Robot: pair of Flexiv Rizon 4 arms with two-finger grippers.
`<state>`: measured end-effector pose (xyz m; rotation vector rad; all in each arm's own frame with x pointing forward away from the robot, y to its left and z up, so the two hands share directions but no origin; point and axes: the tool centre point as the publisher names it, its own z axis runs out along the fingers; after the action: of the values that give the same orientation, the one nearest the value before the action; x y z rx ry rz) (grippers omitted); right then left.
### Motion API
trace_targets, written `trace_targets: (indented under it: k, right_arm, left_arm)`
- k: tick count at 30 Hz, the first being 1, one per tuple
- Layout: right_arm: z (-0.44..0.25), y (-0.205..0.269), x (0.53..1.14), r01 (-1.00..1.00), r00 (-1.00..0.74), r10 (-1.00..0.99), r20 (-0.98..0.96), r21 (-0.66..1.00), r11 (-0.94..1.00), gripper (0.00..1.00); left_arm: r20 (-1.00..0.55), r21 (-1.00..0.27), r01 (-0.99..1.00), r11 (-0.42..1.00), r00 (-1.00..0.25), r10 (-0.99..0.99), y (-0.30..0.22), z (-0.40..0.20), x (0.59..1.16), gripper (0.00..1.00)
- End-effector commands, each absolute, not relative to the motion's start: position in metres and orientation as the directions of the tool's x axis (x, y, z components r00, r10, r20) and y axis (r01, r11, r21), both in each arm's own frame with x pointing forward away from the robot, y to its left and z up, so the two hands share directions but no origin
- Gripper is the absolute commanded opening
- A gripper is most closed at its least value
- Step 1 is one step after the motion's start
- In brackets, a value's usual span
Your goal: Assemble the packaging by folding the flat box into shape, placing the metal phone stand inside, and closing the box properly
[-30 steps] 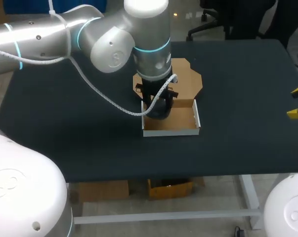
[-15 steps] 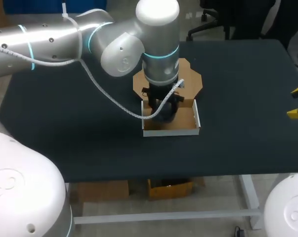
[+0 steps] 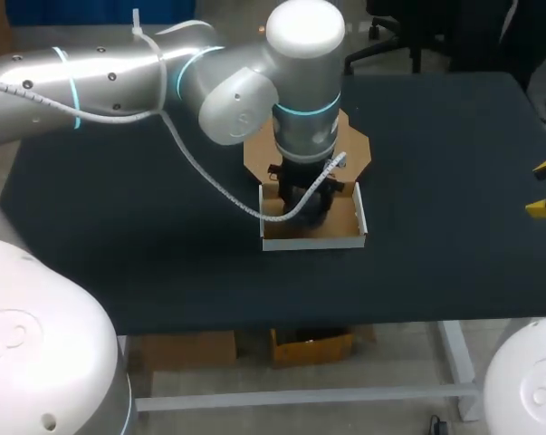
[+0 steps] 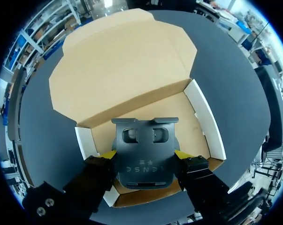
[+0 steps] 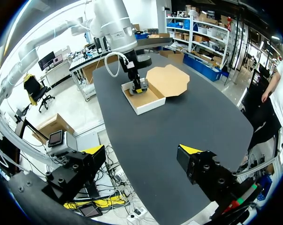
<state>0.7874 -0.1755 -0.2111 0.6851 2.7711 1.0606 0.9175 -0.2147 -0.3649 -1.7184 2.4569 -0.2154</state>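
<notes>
- Dark tabletop (image 3: 119, 227) carries one open cardboard box (image 4: 204, 122), its white-edged walls up and its brown lid flap (image 4: 122, 65) lying flat on the surface ahead of the left gripper (image 4: 146, 154).
- That gripper is clamped on the metal phone stand (image 4: 143, 140), one yellow tip pressed against each side, and holds it inside the box walls, low over the floor of the tray.
- Risk one: the fingers stand close to the box's side walls. Opening or lifting out carelessly could catch a wall and drag the light box across the tabletop — nothing pins it down.
- Risk two: the end of the stand nearest the gripper sits close to the wall under the fingers. Let go there at a tilt, it could rest on that wall rather than flat, and the lid would then not shut properly.
- Risk three: whether the stand touches the box floor cannot be told, so a release from height might make it bounce or shift.
- The right gripper (image 5: 142, 150) hangs with its fingers apart and nothing between them, well away from the box, so it offers no bracing.
- The stand looks dark grey, flat and rigid, with two rounded openings near its far end — smooth metal, likely to slip if the grip loosens.
</notes>
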Motion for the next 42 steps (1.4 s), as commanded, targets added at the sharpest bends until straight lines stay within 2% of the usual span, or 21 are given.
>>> trace_targets:
  k: [1,42]
  right_arm:
    - [-0.210,-0.176,0.787,0.375,-0.895,0.441,0.070,0.654,0.657,1.00]
    - [-0.210,-0.176,0.787,0.375,-0.895,0.441,0.070,0.654,0.657,1.00]
  left_arm:
    - [-0.037,-0.186,-0.923,0.337,-0.336,-0.941,-0.220,-0.368,0.922,0.00]
    - [-0.057,-0.131,-0.919,0.371,-0.366,-0.929,-0.231,-0.389,0.932,0.00]
